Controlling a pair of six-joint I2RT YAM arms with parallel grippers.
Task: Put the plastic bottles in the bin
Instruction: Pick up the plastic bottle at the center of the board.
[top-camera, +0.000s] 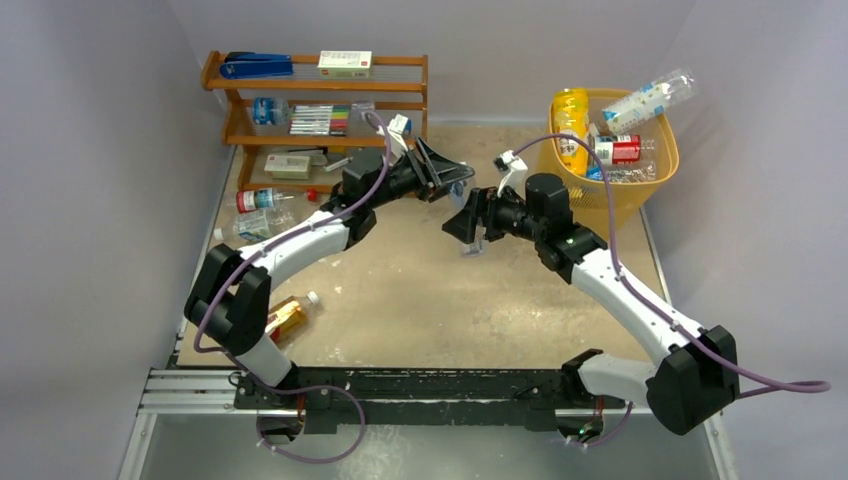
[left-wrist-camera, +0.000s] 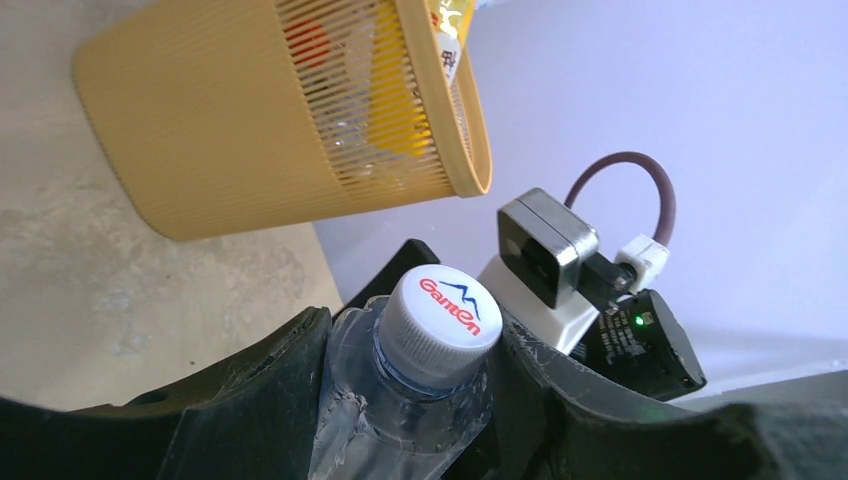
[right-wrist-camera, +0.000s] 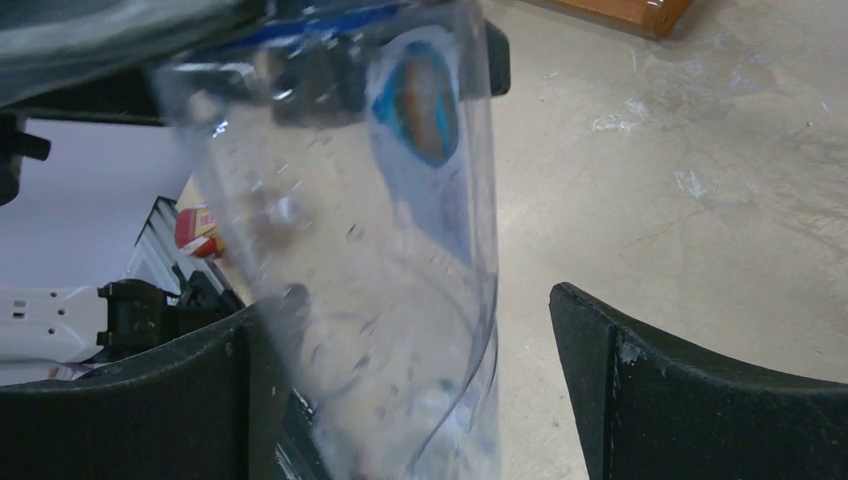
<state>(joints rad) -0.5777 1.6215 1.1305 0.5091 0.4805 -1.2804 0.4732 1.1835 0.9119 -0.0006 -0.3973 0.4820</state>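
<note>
A clear white-capped bottle (left-wrist-camera: 440, 330) is held above the table, while the yellow bin (top-camera: 625, 197) holds several bottles (top-camera: 625, 149).

light: bright, even, soft shadows | blur: clear bottle (right-wrist-camera: 350, 250) close to right wrist lens

Wooden rack (top-camera: 390, 87), blue stapler (top-camera: 257, 65), markers (top-camera: 320, 120)

On my left wrist feed, the white screw cap (left-wrist-camera: 443, 325) of the clear plastic bottle (left-wrist-camera: 400, 430) carries red lettering that looks like "Ganten", with a thin blue peak line above it. The blue and orange label (right-wrist-camera: 428, 100) on my right wrist feed is too blurred to read. Print in the top view is too small.
</note>
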